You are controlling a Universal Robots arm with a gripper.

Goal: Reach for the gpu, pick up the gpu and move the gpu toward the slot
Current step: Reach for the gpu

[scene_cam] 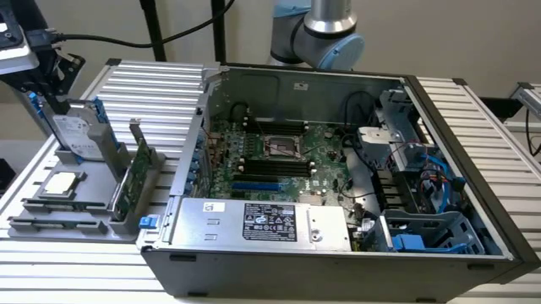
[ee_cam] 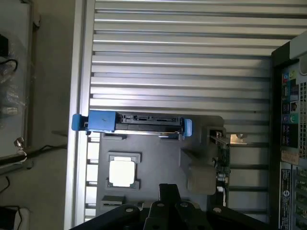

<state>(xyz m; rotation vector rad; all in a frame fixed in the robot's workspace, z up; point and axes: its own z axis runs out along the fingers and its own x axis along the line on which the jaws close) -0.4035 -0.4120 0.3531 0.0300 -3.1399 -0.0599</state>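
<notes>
Gpu [ee_cam: 221,154] stood upright in tray [ee_cam: 158,165], untouched; gripper [ee_cam: 168,196] hovered apart, grip state indeterminate. Reach step; alignment over it outstanding.

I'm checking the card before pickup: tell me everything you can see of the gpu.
The gpu is a thin green circuit board with a silver metal bracket at one end. It stands upright on its long edge in a slot of the grey holder, between the hard drive and the computer case. Only the holder touches it.
</notes>
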